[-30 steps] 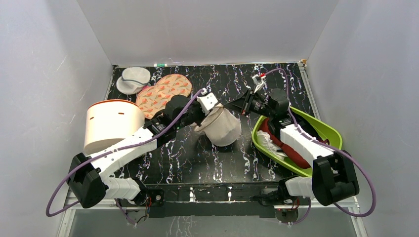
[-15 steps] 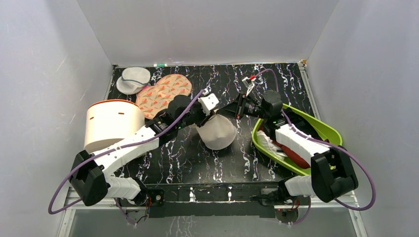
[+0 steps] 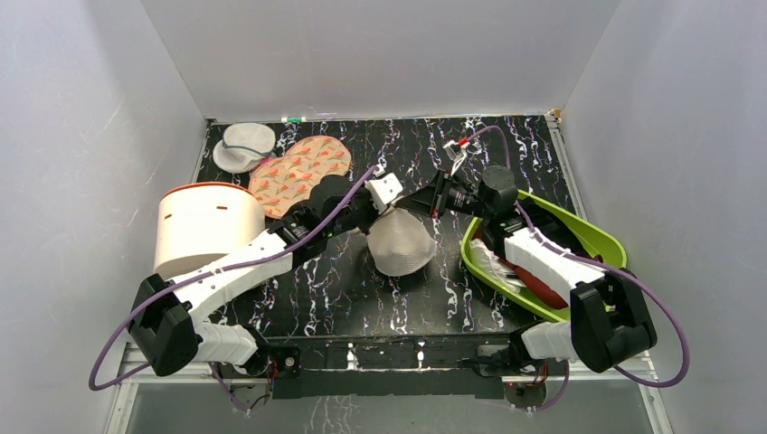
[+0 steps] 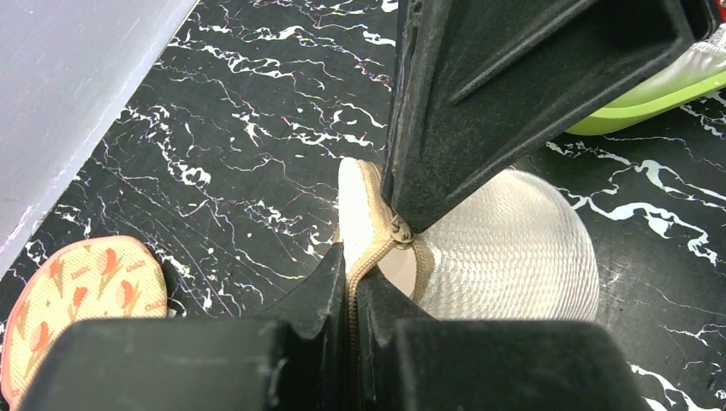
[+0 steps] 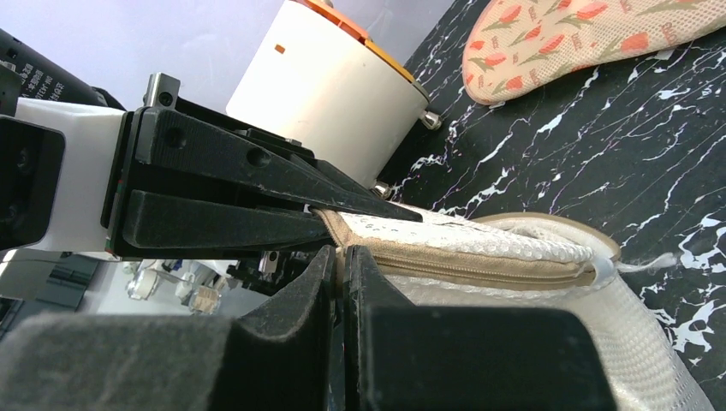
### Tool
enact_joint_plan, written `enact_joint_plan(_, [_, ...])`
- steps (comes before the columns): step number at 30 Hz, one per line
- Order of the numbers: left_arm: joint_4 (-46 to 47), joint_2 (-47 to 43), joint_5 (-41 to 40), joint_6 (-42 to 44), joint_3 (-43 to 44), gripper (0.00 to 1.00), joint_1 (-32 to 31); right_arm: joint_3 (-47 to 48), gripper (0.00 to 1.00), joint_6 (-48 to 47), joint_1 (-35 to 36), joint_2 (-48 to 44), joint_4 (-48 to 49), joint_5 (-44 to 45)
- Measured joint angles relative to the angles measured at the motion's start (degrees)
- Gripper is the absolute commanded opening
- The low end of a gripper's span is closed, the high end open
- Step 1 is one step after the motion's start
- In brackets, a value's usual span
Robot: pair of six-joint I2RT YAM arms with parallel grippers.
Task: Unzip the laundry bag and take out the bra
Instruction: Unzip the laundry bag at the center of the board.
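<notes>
The laundry bag (image 3: pixel 401 244), a cream-white mesh pod with a tan zipper, is held lifted at its far edge over the middle of the table. My left gripper (image 3: pixel 389 208) is shut on the tan zipper tape (image 4: pixel 353 287) at the bag's rim. My right gripper (image 3: pixel 409 204) is shut at the zipper slider (image 4: pixel 399 229), right beside the left fingers. In the right wrist view its jaws (image 5: pixel 342 257) pinch the zipper's end, and the closed zipper (image 5: pixel 479 261) runs off to the right. A short gap shows behind the slider. The bright red bra is hidden.
A white tub with an orange rim (image 3: pixel 201 226) stands at the left. A greyish mesh pod (image 3: pixel 242 145) and an orange patterned pod (image 3: pixel 298 167) lie at the back left. A green bin (image 3: pixel 597 237) with maroon garments sits at the right.
The right gripper has moved left, close to the left gripper. The bag has turned and dropped a little, and its mesh face now shows upward.
</notes>
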Motion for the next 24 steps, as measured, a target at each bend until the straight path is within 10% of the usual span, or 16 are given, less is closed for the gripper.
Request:
enact_joint_plan(14, [0.9,-2.7,-0.9,1.0,0.0,0.00,0.0,-0.7,0.00,-0.5,-7.5,0.7,-5.7,-0.4])
enact_joint_plan(20, [0.8,-2.6,-1.1,1.2,0.0,0.40,0.0,-0.7,0.00,-1.2,-4.3,1.4,-5.3,-2.3])
enact_joint_plan(24, [0.3,-0.5,-0.7,1.0,0.0,0.18,0.0,-0.4,0.00,-1.2,-2.5,1.7,-3.8,-4.3])
